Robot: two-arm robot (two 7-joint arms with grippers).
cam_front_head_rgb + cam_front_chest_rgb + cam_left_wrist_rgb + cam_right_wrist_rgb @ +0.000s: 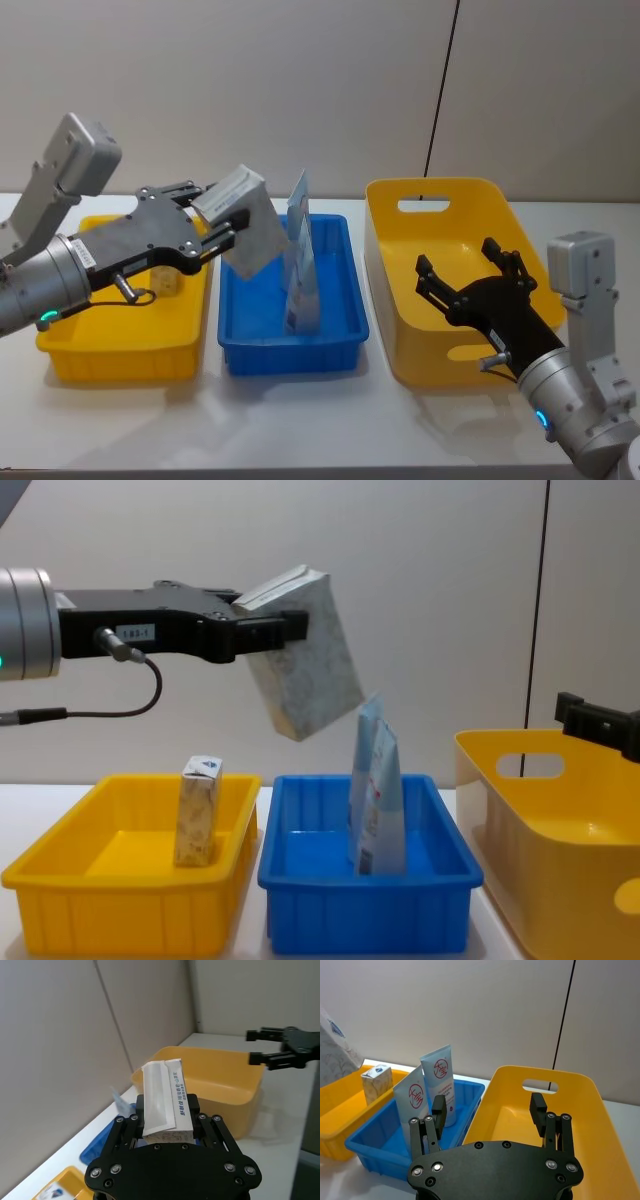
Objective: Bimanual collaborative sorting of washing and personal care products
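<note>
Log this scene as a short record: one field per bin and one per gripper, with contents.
shallow yellow bin: robot's left; holds small speckled pack, upright
blue bin: middle; holds two light-blue squeeze tubes, standing
tall yellow bin: robot's right
left gripper: shut on large speckled pack, held tilted in the air, roughly over the blue bin's left side
right gripper: open, holding nothing, above the tall yellow bin
</note>
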